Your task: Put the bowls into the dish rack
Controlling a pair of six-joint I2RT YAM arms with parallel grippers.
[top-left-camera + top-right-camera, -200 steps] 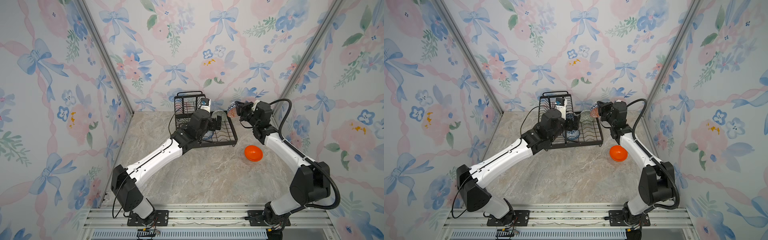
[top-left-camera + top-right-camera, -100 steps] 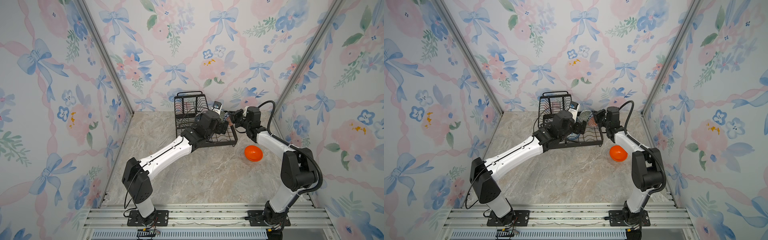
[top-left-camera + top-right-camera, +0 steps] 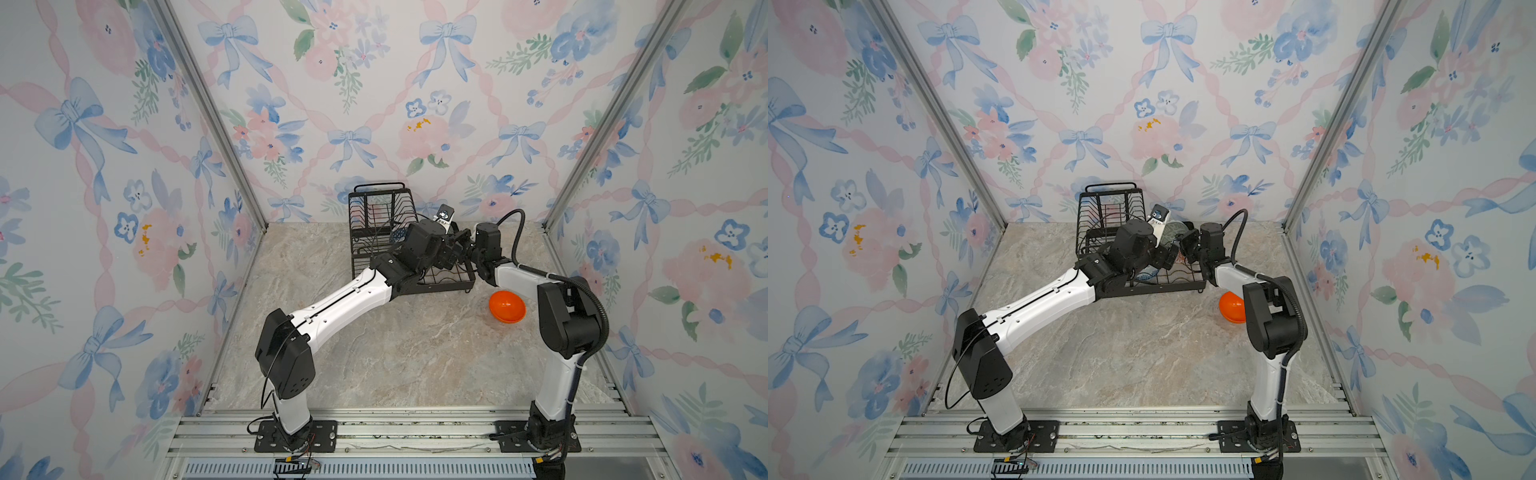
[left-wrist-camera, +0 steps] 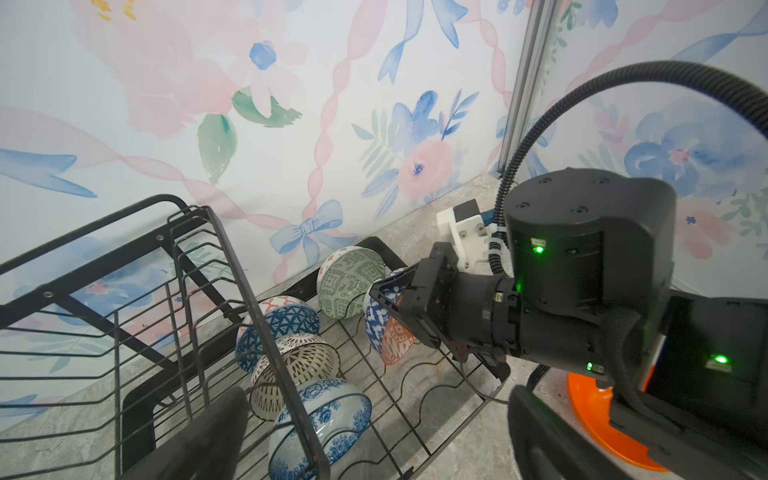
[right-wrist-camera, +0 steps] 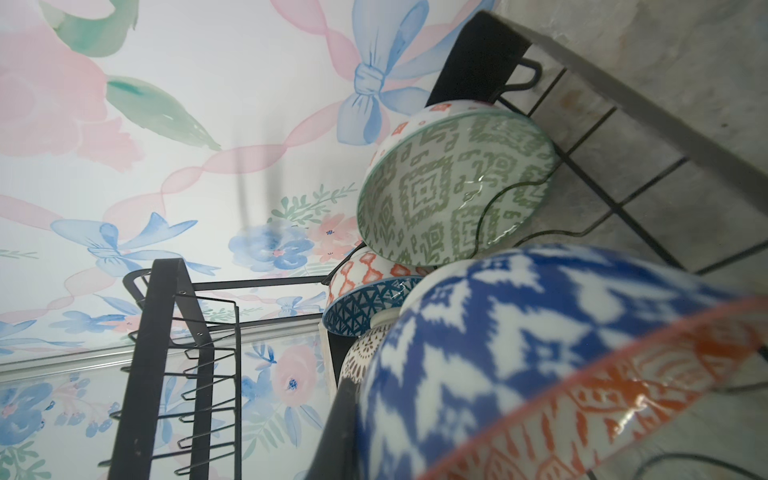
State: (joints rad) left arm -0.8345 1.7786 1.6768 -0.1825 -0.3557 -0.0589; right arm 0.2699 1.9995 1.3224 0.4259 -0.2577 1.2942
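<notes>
The whole cell is covered in both top views from high above the front rail, looking down and toward the back wall; the two are nearly equal, shifted only slightly sideways. On the tabletop [image 3: 374,353] the dish rack [image 3: 376,224] is seen at 12 o'clock and the plain orange bowl [image 3: 506,306] at 3 o'clock. The left wrist view is taken close over the rack, facing the back wall and the right arm [image 4: 582,270]. The right wrist view is set very near the blue-and-orange patterned bowl [image 5: 561,374], strongly rolled, facing the wall. The green-white bowl [image 4: 349,282] is shared by both wrist views.
</notes>
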